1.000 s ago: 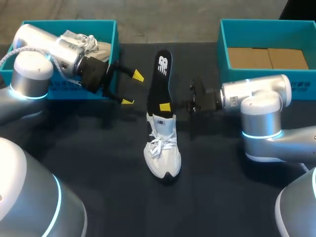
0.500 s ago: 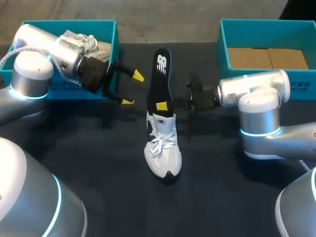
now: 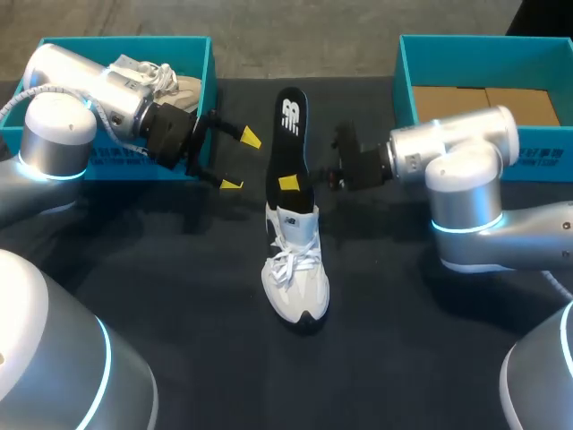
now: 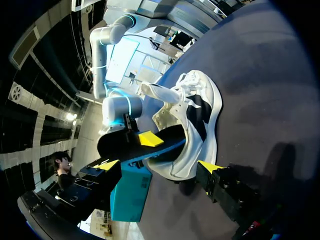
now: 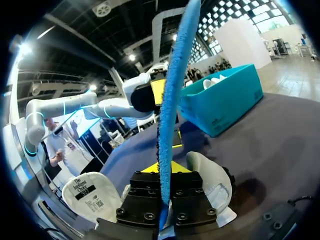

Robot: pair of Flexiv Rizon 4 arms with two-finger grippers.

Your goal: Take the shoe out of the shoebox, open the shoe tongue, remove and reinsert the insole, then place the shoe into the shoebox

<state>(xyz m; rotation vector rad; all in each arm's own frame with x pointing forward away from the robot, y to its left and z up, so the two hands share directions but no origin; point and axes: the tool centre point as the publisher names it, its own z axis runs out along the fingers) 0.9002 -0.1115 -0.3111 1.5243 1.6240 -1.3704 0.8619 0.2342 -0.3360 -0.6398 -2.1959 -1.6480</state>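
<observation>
The shoe (image 3: 295, 269) is seen on the dark surface (image 3: 403, 358), midway between the arms, toe toward the robot. The black insole (image 3: 288, 134) is pinched by the right jaws, with its near end at the shoe's heel and its far end pointing away from the robot. Since a second ago the right arm (image 3: 448, 161) has been swung inward and slightly away from the robot. The insole has been carried a little the same way. The shoe has not been shifted. The left jaws are spread and held just beside the left box (image 3: 201, 54), near the insole but apart from it, as before. A second shoe (image 3: 166, 81) is seen in that box.
</observation>
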